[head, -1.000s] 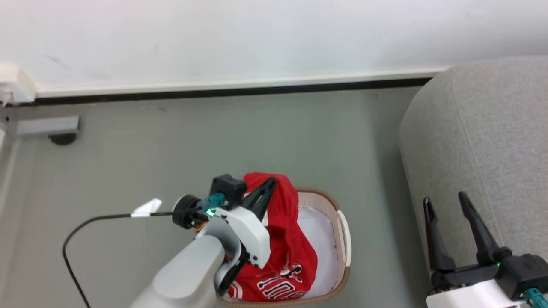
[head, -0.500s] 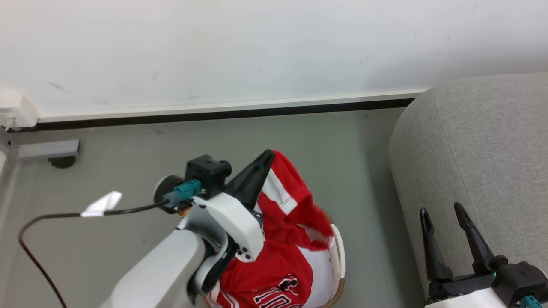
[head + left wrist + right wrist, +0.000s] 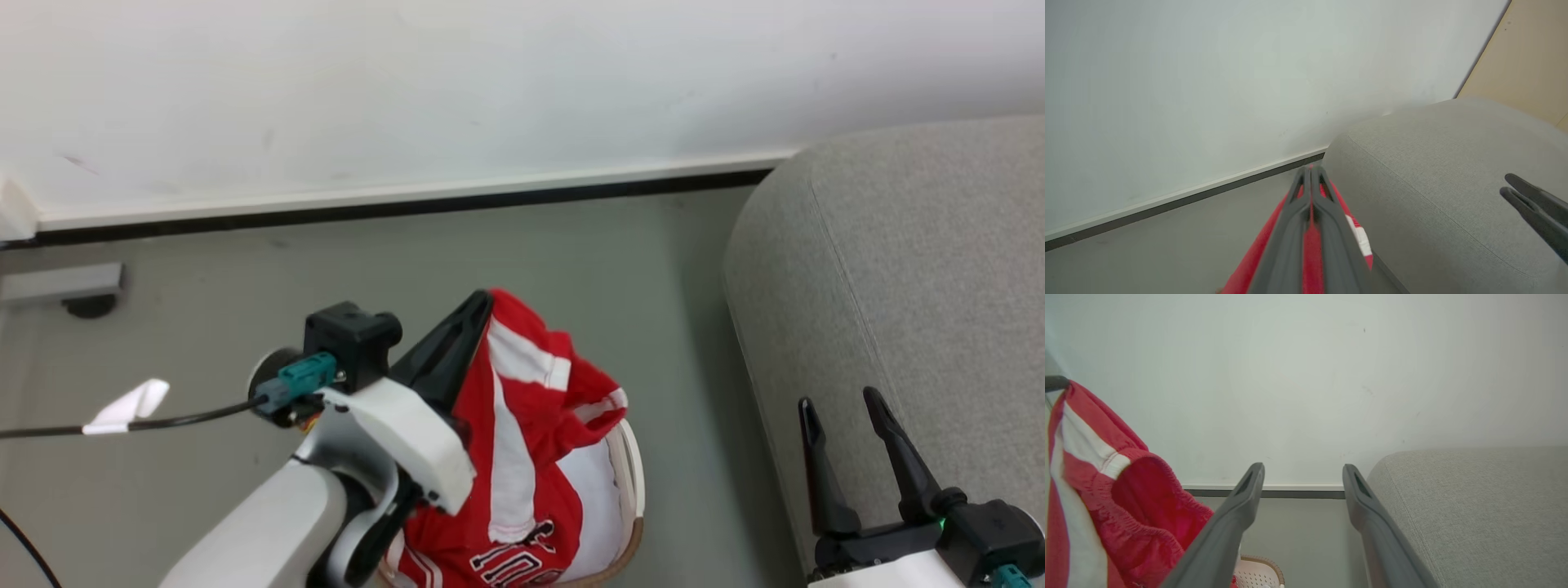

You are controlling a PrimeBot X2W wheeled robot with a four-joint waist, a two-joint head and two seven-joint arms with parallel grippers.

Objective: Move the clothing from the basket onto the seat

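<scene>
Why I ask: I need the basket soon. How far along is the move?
Done: the left gripper is shut on the clothing, near its top edge. In hand: it hangs lifted, lower part down in the basket. Left: lift it clear and lay it on the seat. The right gripper stands open, empty.

My left arm [image 3: 261, 527] rises from the lower left, and its white wrist [image 3: 400, 429] angles my left gripper [image 3: 478, 306] up and to the right. The fingers are pressed together on the clothing [image 3: 522, 384]. My right gripper [image 3: 839, 402] sits low at the right, its dark fingers [image 3: 823, 474] spread wide and pointing up, holding nothing.
</scene>
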